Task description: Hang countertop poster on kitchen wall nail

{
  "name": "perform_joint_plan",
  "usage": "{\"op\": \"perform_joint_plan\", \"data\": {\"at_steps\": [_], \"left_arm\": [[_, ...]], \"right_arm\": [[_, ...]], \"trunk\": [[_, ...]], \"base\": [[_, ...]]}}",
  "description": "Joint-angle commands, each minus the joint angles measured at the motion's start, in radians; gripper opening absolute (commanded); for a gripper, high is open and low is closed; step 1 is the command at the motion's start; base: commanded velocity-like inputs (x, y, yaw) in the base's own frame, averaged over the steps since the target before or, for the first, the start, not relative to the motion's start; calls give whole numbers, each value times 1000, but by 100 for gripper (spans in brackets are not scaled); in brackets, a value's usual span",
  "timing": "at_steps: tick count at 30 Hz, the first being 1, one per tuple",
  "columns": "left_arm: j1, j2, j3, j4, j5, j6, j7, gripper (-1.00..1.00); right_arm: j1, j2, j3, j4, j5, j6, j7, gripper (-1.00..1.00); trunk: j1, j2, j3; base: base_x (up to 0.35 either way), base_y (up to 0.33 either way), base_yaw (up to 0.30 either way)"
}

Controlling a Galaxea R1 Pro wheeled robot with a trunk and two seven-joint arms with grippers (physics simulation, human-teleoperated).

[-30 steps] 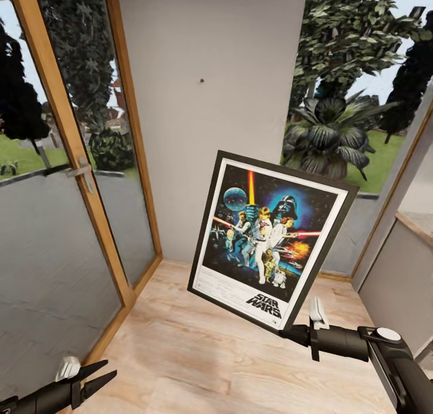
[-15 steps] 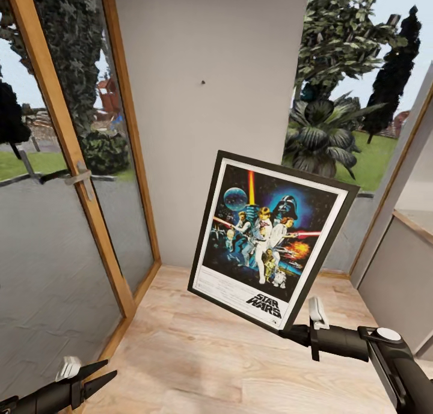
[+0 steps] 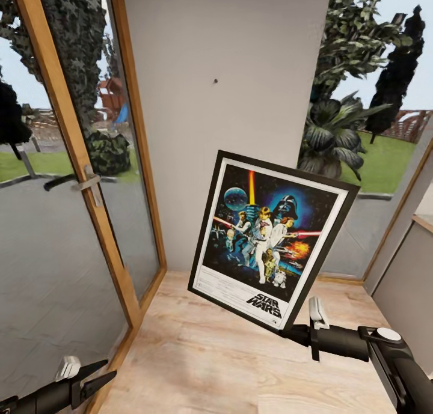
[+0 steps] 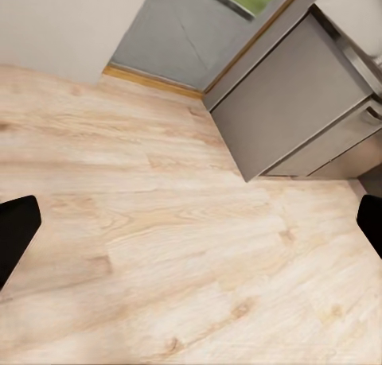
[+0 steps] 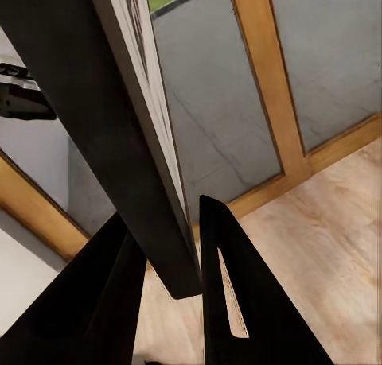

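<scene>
One black right gripper (image 3: 299,334) pinches the lower corner of the black-framed Star Wars poster (image 3: 270,240), held tilted below the small dark wall nail (image 3: 215,80). Such corner grip risks swing or slippage. Left gripper (image 3: 99,375) spread, empty.

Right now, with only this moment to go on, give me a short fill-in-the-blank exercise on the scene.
1. The poster is held at its lower corner by the ____ gripper.
2. The nail sits in the wall, ____ the poster.
3. The left gripper is open and holds ____.
4. The floor is light ____.

Missing words: right; above; nothing; wood
</scene>
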Motion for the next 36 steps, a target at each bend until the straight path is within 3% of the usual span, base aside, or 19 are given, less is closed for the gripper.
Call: {"op": "perform_joint_plan", "data": {"at_steps": [1, 14, 16, 20, 27, 33, 36], "left_arm": [[-1, 0, 1, 0, 2, 10, -4, 100], [-1, -1, -2, -2, 0, 6, -5, 100], [-1, -1, -18, -37, -2, 6, -5, 100], [-1, -1, -38, -44, -3, 6, -5, 100], [-1, 0, -100, -44, -5, 9, -5, 100], [-1, 0, -114, -44, -9, 30, -5, 100], [-1, 0, -116, -51, -42, 52, -4, 100]], "right_arm": [[-1, 0, -1, -1, 0, 12, 5, -100], [-1, 0, 2, -1, -2, 12, 6, -100], [-11, 1, 2, -61, -1, 17, 2, -100], [-99, 1, 3, -123, 4, 111, 3, -100], [-194, -3, 28, -129, 10, 152, 5, -100], [-259, -4, 42, -129, 44, 182, 5, -100], [-288, -3, 51, -130, 60, 212, 6, -100]], "trunk": [[1, -2, -2], [1, -2, -2], [1, -2, -2], [1, -2, -2], [1, -2, -2], [1, -2, -2], [1, -2, -2]], "base": [[329, 32, 0], [116, 5, 0], [0, 0, 0], [0, 0, 0], [0, 0, 0], [0, 0, 0], [0, 0, 0]]}}
